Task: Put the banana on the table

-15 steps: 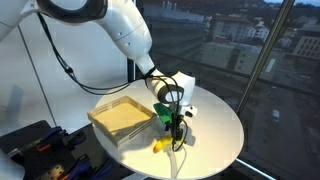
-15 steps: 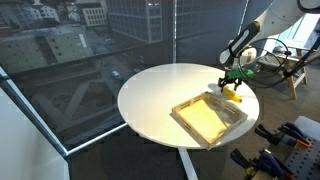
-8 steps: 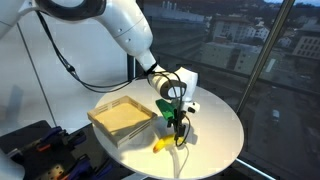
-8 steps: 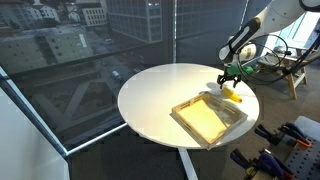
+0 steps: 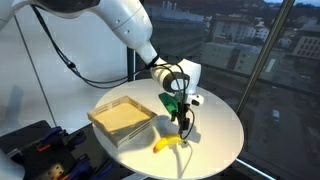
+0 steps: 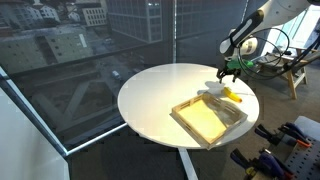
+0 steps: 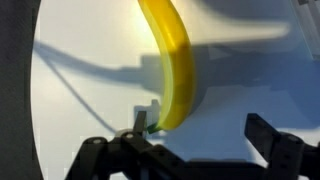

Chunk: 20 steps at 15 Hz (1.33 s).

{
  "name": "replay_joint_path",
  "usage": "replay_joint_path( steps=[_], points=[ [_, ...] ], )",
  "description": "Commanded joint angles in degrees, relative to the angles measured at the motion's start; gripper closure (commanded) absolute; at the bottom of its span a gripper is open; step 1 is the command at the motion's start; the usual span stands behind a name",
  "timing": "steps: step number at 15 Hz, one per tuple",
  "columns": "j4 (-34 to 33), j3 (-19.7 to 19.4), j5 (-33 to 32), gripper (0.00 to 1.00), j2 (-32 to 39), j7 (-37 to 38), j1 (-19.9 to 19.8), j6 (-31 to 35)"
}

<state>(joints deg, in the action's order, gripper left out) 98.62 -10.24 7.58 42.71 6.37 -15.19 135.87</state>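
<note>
- One banana (image 5: 168, 144) only, small, yellow and curved. Lies flat on the white top of the table (image 5: 215, 125), right below the gripper (image 5: 183, 124) and apart from it in an exterior view.
- Shows again in the wrist view: banana (image 7: 172, 70) stretching away ahead of the gripper (image 7: 200, 128), near end down between the fingers (image 7: 268, 138). Sits much closer to one finger than to the other, with no grip on it.
- Jaws spread as wide as they go, nothing between them; hangs above the banana, clear of the table top.
- Off to one side of the gripper, near it: a shallow square beige tray (image 5: 100, 127), nothing in it. Banana (image 6: 233, 97) just outside its rim, on bare table (image 6: 160, 95), under the gripper (image 6: 227, 80).
- Step in hand, by the look of things: the very end of the placing. Banana already down on the table and free of the jaws, so the task looks as good as done.
- Next move, as a judgement: calls for a straight rise away from the banana, fingers kept apart. No sideways sweep, which could nudge or roll it toward the tray or the table's edge.
- No brand, label or writing legible in any view.
</note>
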Motion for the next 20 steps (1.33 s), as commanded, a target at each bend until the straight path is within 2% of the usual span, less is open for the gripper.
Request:
replay_joint_path(
  steps=[1,20],
  points=[
    [-0.2,-0.15,-0.19,0.0,-1.86,0.43,0.05,-2.04],
    [7.53,2.0,-0.34,0.0,-13.02,-3.85,2.06,-2.57]
  ],
)
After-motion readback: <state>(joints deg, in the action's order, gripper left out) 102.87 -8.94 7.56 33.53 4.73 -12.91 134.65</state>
